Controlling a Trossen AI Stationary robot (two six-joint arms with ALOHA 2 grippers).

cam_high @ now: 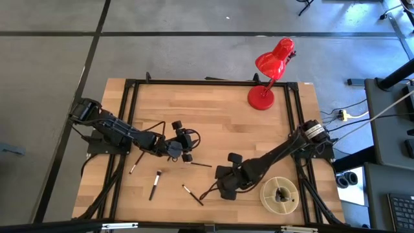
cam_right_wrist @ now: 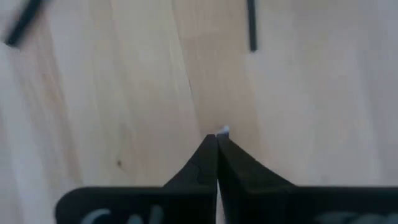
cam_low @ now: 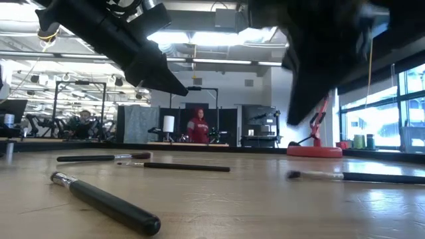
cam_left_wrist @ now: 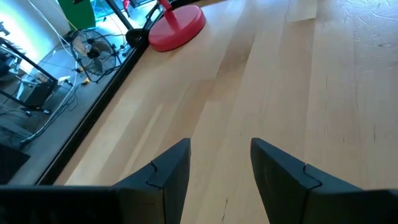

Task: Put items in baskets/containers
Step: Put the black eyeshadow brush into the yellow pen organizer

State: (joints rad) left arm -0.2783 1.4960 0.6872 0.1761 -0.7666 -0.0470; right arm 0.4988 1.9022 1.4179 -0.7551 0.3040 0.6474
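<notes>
High view: left gripper [cam_high: 182, 144] at centre-left of the worktop [cam_high: 213, 110], jaws spread, nothing between them. Makeup brushes [cam_high: 155, 184] lie scattered at lower centre, with a dark item already in the dish. Right gripper [cam_high: 223, 186] at lower centre, jaws pressed together; a small pale tip shows at their point, otherwise unclear. Cream divided dish [cam_high: 279, 194] at lower right. Red lamp [cam_high: 270, 71] at upper right.

Grey floor [cam_high: 194, 52] crossed by dark seams. Black-framed wooden table [cam_high: 213, 129]. Bright windows [cam_low: 405, 106] at one side. Ceiling strip lights [cam_low: 219, 40], exposed ducts. A seated person [cam_low: 199, 126] in red far back, among dark partitions.
</notes>
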